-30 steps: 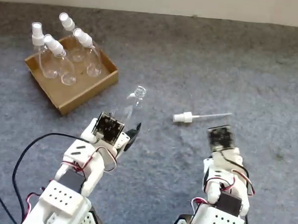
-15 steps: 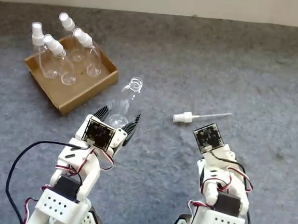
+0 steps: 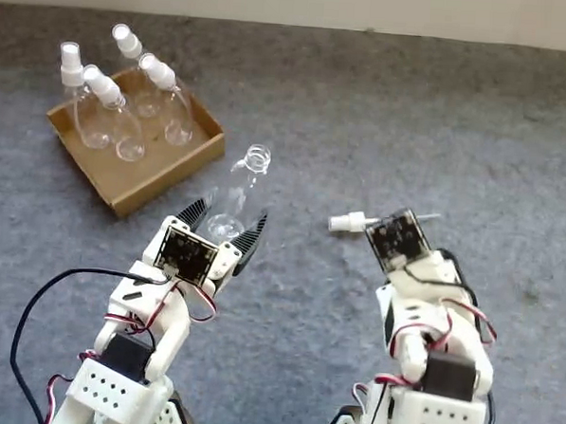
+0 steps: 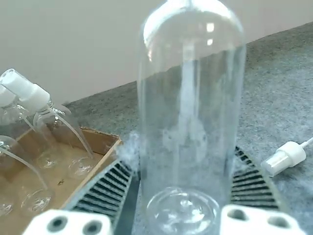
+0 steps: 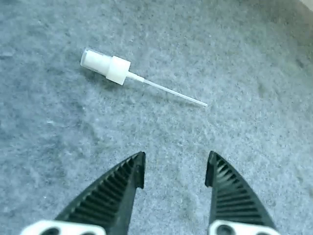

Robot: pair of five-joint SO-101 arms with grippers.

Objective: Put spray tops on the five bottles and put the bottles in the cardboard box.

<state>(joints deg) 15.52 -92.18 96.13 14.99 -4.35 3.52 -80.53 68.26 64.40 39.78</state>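
Observation:
A clear bottle [image 3: 238, 195] with no top is held upright above the grey carpet, and my left gripper [image 3: 229, 219] is shut on its lower body. In the left wrist view the bottle [image 4: 190, 112] rises between the two ribbed fingers [image 4: 110, 188] of the left gripper [image 4: 182, 160]. A white spray top [image 3: 348, 222] with a thin tube lies on the carpet to its right. My right gripper [image 5: 175, 156] hangs open just short of that spray top [image 5: 110, 67], nothing between its fingers. The cardboard box [image 3: 171, 180] at the back left holds several bottles [image 3: 126, 118] with spray tops on.
The box's near wall [image 4: 95, 142] and its capped bottles [image 4: 46, 120] sit close beside the held bottle. Bare grey carpet [image 3: 439, 125] stretches to the right and back. A pale wall runs along the far edge.
The left gripper closed around the tilted bottle and stood it upright. The right arm moved forward and now hangs just short of the spray top.

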